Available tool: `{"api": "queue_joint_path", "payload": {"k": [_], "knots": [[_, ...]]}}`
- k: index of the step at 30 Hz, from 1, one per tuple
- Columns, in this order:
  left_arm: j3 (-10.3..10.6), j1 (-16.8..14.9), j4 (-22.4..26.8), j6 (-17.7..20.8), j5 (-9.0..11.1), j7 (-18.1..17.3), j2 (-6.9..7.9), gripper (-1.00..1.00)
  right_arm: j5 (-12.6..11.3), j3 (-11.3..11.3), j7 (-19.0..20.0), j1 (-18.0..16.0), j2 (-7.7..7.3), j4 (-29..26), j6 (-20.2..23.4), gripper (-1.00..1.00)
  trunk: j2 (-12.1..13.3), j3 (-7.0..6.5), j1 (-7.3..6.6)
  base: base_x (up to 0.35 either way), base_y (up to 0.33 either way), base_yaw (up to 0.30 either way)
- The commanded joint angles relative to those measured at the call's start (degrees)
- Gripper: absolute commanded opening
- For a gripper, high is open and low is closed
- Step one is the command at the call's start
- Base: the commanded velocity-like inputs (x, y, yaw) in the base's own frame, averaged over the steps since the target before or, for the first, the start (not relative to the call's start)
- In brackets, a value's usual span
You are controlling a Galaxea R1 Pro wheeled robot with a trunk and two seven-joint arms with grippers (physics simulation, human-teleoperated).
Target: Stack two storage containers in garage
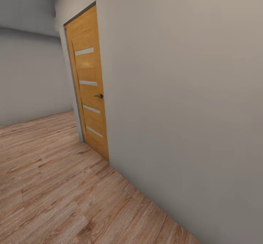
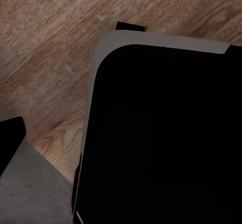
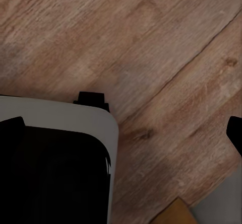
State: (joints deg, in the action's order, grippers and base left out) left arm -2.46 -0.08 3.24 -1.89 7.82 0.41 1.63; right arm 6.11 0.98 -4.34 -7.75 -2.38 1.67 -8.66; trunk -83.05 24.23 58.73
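Observation:
The two storage containers are out of view. I face a light wood-plank floor [image 1: 54, 185] in a passage beside a long white wall [image 1: 190, 109]. In the right wrist view my right gripper [image 3: 123, 131] is open and holds nothing, with one dark fingertip [image 3: 12, 126] at each side edge, above the planks and my own black, grey-rimmed base [image 3: 50, 168]. In the left wrist view my left gripper [image 2: 121, 133] shows one dark fingertip [image 2: 10, 138] spread far to the side. Its other finger is lost against the black base [image 2: 161, 133]. Nothing is held.
A shut orange wooden door [image 1: 89, 87] with pale glass strips and a dark handle [image 1: 99, 96] stands in the wall ahead. The wall runs close along my right side. Open plank floor stretches to the left, towards a far grey wall [image 1: 29, 83].

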Motion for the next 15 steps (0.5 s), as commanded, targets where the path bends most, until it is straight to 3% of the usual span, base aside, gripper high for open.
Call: {"api": "queue_joint_path", "payload": {"k": [1,15], "knots": [[-0.20,-0.01,0.01,-0.11,0.29,0.03,0.04,1.00,0.62,0.07,-0.32,-0.08,0.00,0.18,-0.24,1.00,-0.03,0.06,0.00,0.000,0.000,0.279],[-0.24,-0.01,0.01,-0.12,0.34,0.03,-0.05,1.00,0.72,0.14,-0.32,-0.08,0.01,0.18,-0.22,1.00,-0.03,0.06,0.00,0.000,0.000,0.279]]}}
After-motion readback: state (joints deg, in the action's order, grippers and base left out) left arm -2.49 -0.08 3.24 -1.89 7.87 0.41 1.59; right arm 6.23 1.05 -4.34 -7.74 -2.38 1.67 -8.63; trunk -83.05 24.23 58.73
